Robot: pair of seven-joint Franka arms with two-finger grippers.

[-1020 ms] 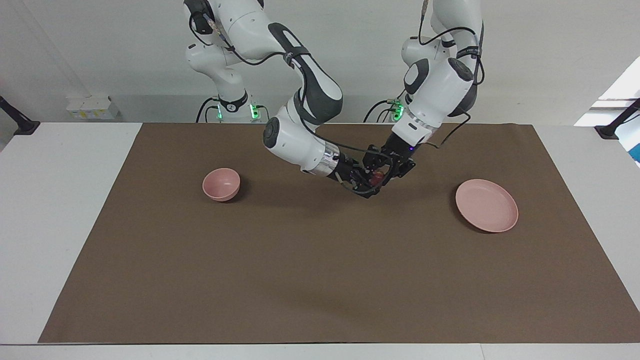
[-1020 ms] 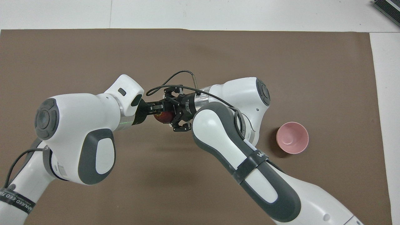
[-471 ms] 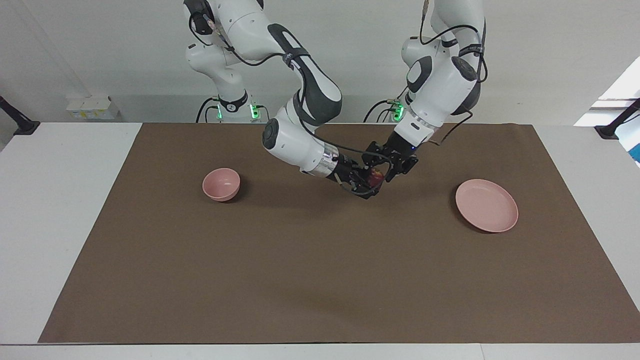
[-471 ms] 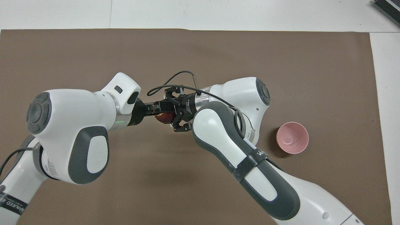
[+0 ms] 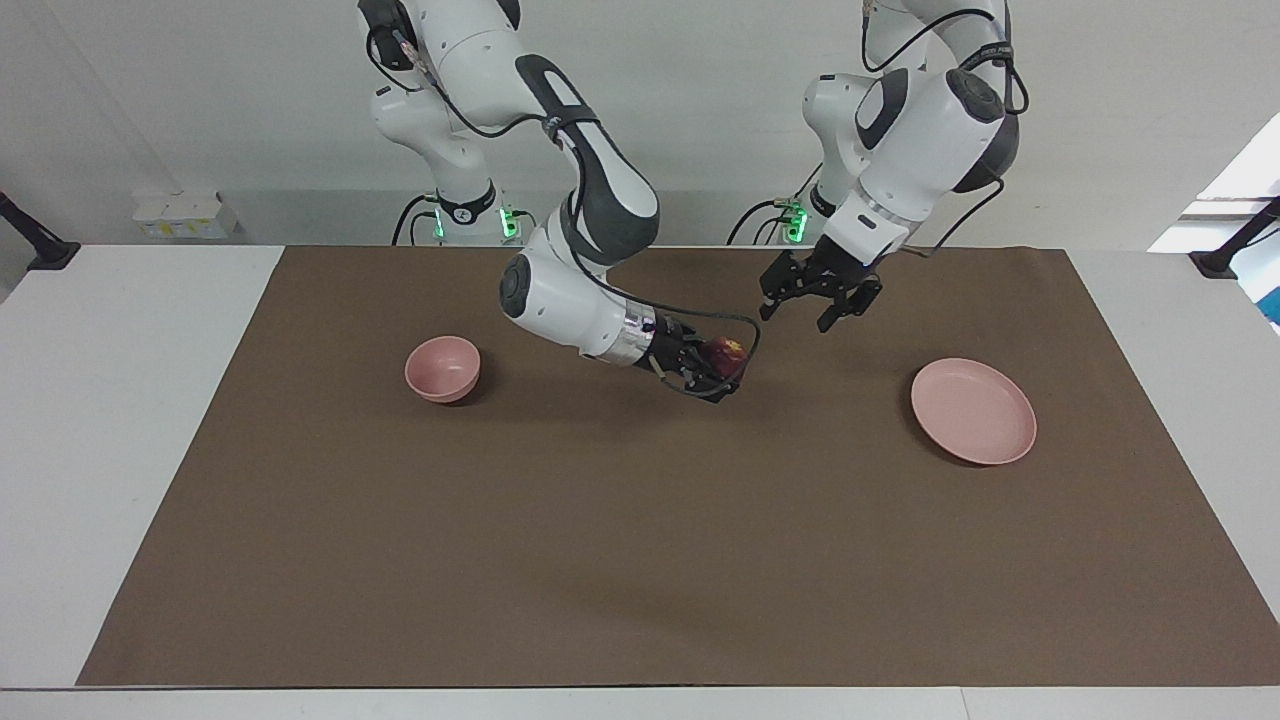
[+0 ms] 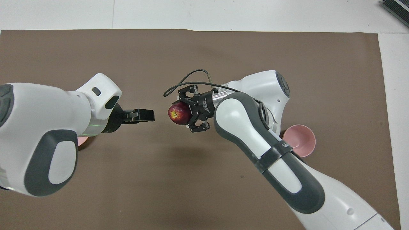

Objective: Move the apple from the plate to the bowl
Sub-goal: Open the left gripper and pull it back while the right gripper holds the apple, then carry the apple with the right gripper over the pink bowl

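The dark red apple [image 5: 727, 353] with a yellowish patch is held in the air in my right gripper [image 5: 722, 362], which is shut on it over the middle of the brown mat. It also shows in the overhead view [image 6: 176, 114] in the right gripper [image 6: 183, 112]. My left gripper [image 5: 817, 303] is open and empty, raised over the mat between the apple and the plate, apart from the apple; it also shows in the overhead view [image 6: 144, 115]. The flat pink plate [image 5: 973, 411] lies empty toward the left arm's end. The small pink bowl [image 5: 442, 368] stands empty toward the right arm's end.
A brown mat [image 5: 640, 540] covers most of the white table [image 5: 120, 420]. In the overhead view the left arm hides most of the plate [image 6: 83, 141], and the right arm covers part of the bowl [image 6: 303, 142].
Both grippers were at the apple together. The left gripper has let go, risen and drawn back toward its own end. The right gripper keeps the apple and has shifted slightly toward the bowl.
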